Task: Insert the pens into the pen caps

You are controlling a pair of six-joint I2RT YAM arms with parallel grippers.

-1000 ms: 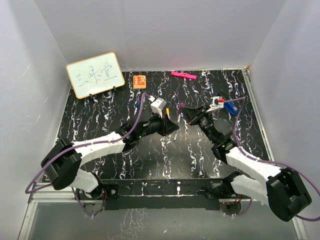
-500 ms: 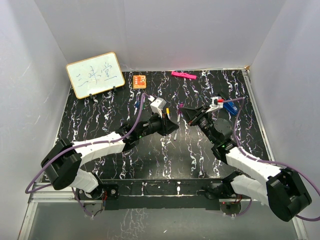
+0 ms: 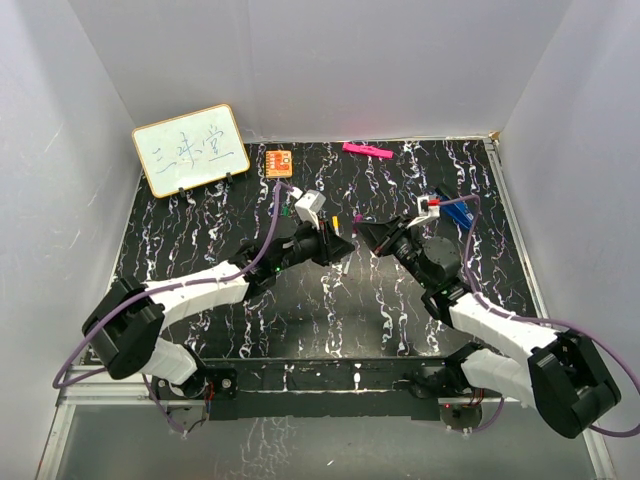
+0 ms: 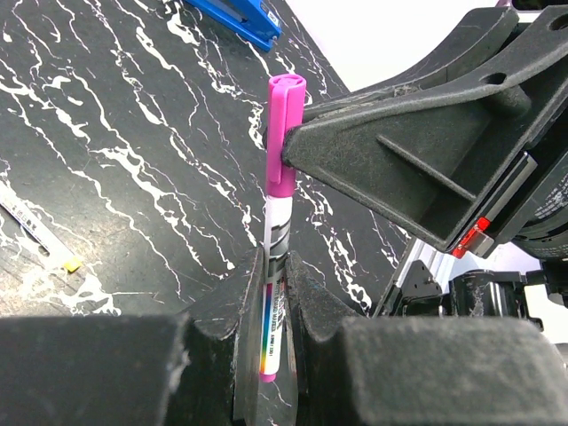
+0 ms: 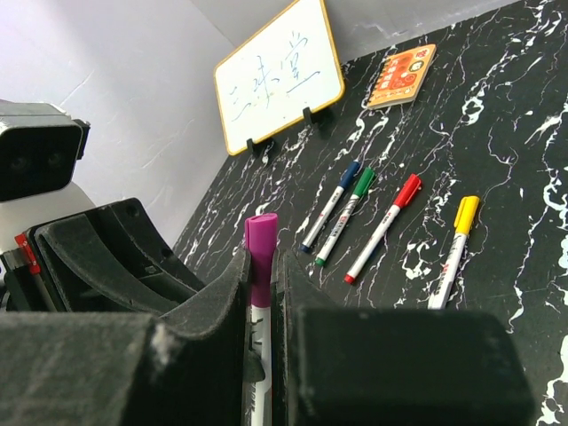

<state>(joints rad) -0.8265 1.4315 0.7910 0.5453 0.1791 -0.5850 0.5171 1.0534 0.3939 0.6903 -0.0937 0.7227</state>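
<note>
Over the table [image 3: 170, 230], left fingers [image 4: 315, 306] tight on pen [image 4: 277, 235], right fingers [image 5: 213, 302] tight on purple cap [image 4: 284, 133].

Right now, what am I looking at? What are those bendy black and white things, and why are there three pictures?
Those are two robot arms, the left arm and the right arm, bolted to a black marbled table. Each ends in a two-finger pincher called a gripper. One picture looks down from above. The other two come from little cameras on the wrists, so you see the black fingers up close.

The left gripper is shut on a white pen. The right gripper is shut on its purple cap, which sits over the pen's end.

On the table lie a blue pen, green pen, red pen and yellow pen, all capped, plus a whiteboard, an orange notebook and a pink bar.
</note>
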